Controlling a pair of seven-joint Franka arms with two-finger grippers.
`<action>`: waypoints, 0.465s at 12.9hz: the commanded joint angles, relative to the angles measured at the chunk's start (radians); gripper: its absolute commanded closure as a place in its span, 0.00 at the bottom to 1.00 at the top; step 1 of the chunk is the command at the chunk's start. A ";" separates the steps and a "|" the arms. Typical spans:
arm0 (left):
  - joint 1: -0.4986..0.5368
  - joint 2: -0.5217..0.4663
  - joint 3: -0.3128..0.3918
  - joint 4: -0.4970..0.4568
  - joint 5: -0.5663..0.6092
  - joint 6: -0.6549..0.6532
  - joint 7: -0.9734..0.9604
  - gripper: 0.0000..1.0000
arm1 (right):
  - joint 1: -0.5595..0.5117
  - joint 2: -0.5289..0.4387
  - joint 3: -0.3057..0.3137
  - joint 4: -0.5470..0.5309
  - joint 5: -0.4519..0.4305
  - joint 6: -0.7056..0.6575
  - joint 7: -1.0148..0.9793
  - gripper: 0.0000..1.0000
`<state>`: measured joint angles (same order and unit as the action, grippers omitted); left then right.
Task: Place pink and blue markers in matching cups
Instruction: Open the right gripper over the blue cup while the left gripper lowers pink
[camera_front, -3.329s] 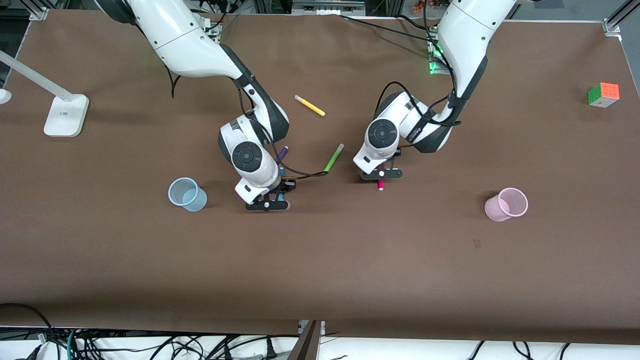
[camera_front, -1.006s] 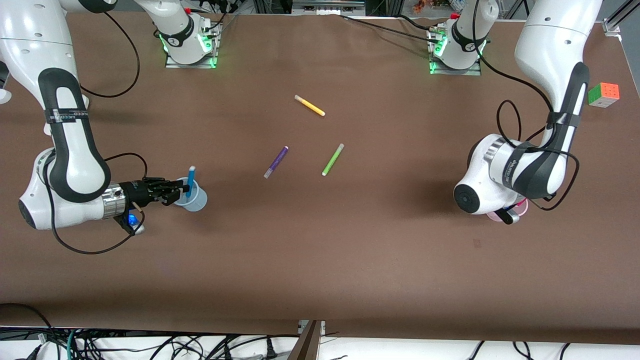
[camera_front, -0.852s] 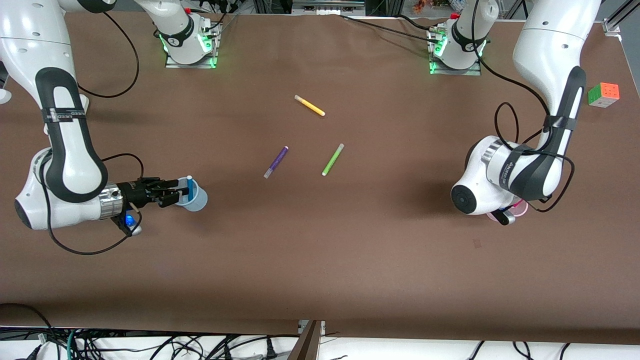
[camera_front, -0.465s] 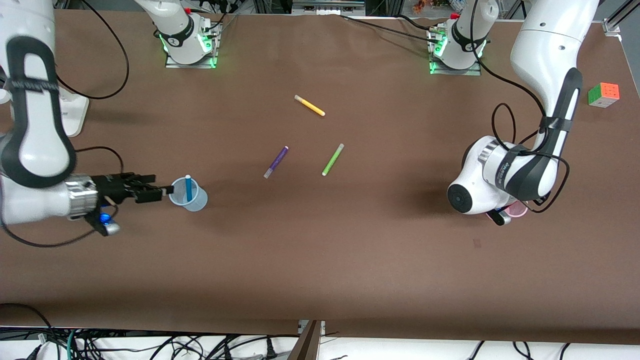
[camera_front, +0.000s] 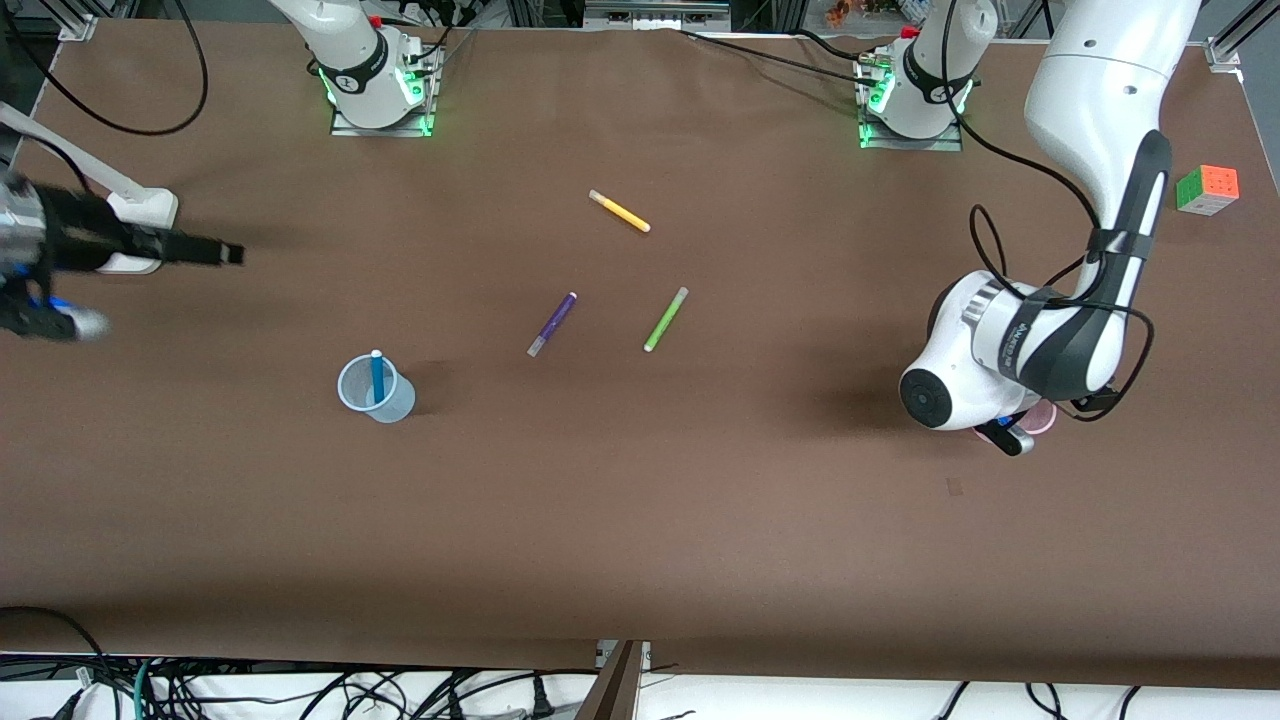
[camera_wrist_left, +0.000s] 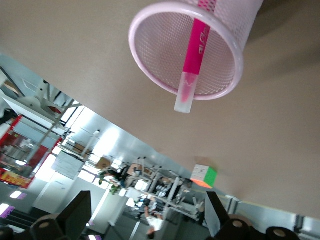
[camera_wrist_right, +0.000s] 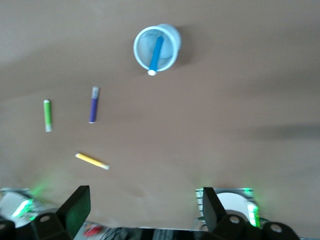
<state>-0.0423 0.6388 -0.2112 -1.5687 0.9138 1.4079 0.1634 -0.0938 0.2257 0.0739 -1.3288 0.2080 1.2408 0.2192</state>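
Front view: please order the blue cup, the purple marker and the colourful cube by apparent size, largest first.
1. blue cup
2. colourful cube
3. purple marker: long but very thin, so it covers the least area.

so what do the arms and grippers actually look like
Both arms are glossy white shells with black joint bands and loose black cables looping alongside. The left arm has a round black cap on its wrist. The right gripper is black on a silvery wrist ring, with a blue light. Bases glow green.
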 joint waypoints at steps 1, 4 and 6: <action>0.009 -0.094 -0.010 0.034 -0.173 -0.003 -0.137 0.00 | 0.020 -0.074 0.004 -0.044 -0.143 0.000 -0.066 0.01; 0.041 -0.131 -0.002 0.119 -0.440 -0.004 -0.225 0.00 | 0.026 -0.120 0.029 -0.125 -0.219 -0.041 -0.064 0.01; 0.061 -0.175 -0.002 0.145 -0.642 0.003 -0.278 0.00 | 0.026 -0.146 0.029 -0.183 -0.219 -0.018 -0.063 0.01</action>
<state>-0.0084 0.4996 -0.2075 -1.4462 0.4001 1.4084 -0.0719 -0.0648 0.1340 0.0988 -1.4303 0.0092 1.2024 0.1706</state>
